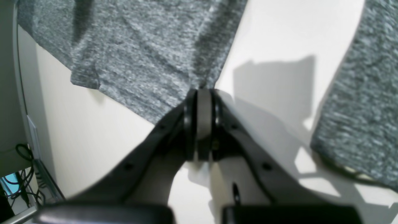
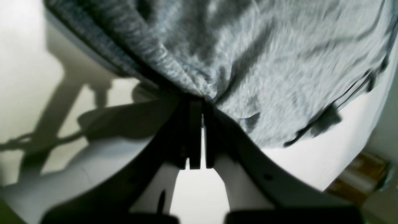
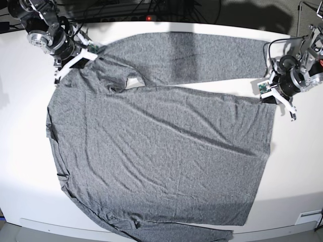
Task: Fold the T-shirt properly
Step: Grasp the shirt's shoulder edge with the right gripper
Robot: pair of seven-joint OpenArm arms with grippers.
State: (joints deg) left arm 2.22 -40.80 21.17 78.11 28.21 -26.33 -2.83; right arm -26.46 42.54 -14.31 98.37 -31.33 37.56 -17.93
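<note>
The heather-grey T-shirt (image 3: 161,151) lies spread flat on the white table, neck at the upper left. One long sleeve (image 3: 202,50) stretches across the back. My right gripper (image 3: 81,59) sits at the shoulder by the neck, in the base view's top left. Its wrist view shows the gripper (image 2: 199,101) shut on a bunched fold of the T-shirt (image 2: 264,62). My left gripper (image 3: 271,97) is at the shirt's right-hand corner. Up close, this gripper (image 1: 205,93) pinches the edge of the T-shirt (image 1: 140,56).
The white table (image 3: 298,166) has bare surface to the right of the shirt and along its left side. Dark cables (image 3: 146,7) run behind the back edge. In the left wrist view the table's edge (image 1: 31,130) is close, with cables (image 1: 21,180) below it.
</note>
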